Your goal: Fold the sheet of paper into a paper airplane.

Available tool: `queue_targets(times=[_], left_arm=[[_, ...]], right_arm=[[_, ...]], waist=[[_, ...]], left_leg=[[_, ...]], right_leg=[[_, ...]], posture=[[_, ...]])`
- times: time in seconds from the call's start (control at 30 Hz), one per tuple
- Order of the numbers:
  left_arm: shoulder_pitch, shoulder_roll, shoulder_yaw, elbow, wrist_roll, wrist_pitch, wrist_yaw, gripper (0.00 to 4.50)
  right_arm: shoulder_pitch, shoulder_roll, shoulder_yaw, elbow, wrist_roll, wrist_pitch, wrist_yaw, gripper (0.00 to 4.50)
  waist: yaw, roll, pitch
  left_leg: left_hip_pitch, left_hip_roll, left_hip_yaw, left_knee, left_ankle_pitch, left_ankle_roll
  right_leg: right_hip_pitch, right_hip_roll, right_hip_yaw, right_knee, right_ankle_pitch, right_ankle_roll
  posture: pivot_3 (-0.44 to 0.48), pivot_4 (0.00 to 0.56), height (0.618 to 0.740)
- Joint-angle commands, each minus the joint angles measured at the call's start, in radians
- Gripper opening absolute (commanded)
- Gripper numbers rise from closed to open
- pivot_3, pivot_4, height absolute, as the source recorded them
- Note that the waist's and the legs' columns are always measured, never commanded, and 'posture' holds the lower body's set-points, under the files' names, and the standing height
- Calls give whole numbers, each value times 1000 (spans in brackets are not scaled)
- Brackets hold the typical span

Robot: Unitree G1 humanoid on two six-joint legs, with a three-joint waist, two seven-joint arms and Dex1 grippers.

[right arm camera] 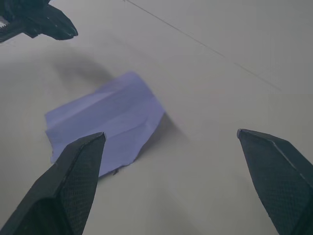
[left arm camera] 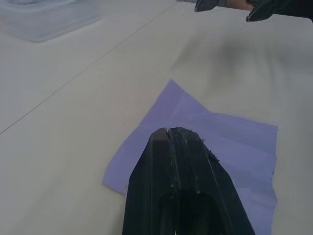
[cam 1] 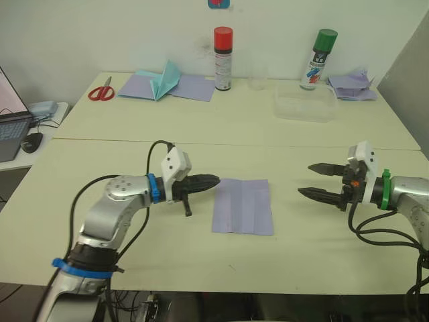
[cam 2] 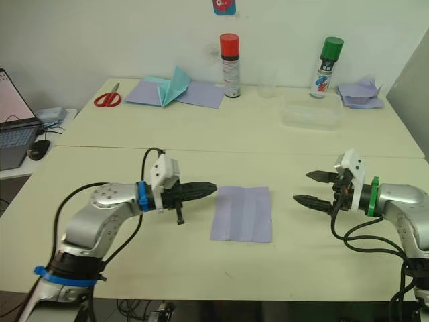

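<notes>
Sheet of paper [cam 1: 242,206] lay flat w/ lengthwise creases only, folding barely begun; left claw [cam 1: 213,181] pressed together beside it, right claw [cam 1: 313,181] spread, empty.

Red scissors [cam 1: 101,91], teal tent-shaped paper [cam 1: 163,80], two spray cans, clear container [cam 1: 305,107], laptop [cam 1: 12,127]

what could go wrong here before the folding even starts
The sheet of paper lies flat and loose on the table, held by neither end effector. The shut left end effector sits at its edge, so a nudge would probably slide the sheet rather than fold it. The open right end effector is well clear, and thin flat paper may be hard to pinch up.
</notes>
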Motion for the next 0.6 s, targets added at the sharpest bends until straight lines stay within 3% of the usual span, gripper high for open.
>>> queue_targets(times=[0.03,0.2,0.37,0.47,0.6], left_arm=[[-19,-45,-74,57,82,-59,23,29],[-26,-65,-217,178,245,-183,5,29],[-48,-65,-275,286,346,-235,11,29],[-58,-84,-272,312,349,-239,11,0],[-67,-93,-270,332,352,-247,5,0]], right_arm=[[-17,22,5,6,-14,-30,-16,4500],[-28,53,52,34,-79,-81,-36,4500],[-59,90,114,121,-194,-156,-101,4500],[-75,109,152,189,-259,-199,-127,3903],[-88,145,190,228,-291,-236,-123,2411]], waist=[[0,0,0],[0,0,0],[0,1,-1],[0,1,-2],[1,1,-2]], left_leg=[[0,-1,0,0,0,0],[0,-1,-1,0,1,-2],[0,-3,-2,0,1,-1],[1,-7,-3,0,1,1],[2,-9,-4,0,1,3]], right_leg=[[0,0,0,0,0,0],[0,0,1,0,0,0],[1,0,1,0,0,0],[2,-2,2,2,0,0],[2,-4,2,4,-1,1]], posture=[[0,150,740],[0,150,740],[0,150,740],[0,150,740],[0,150,740]])
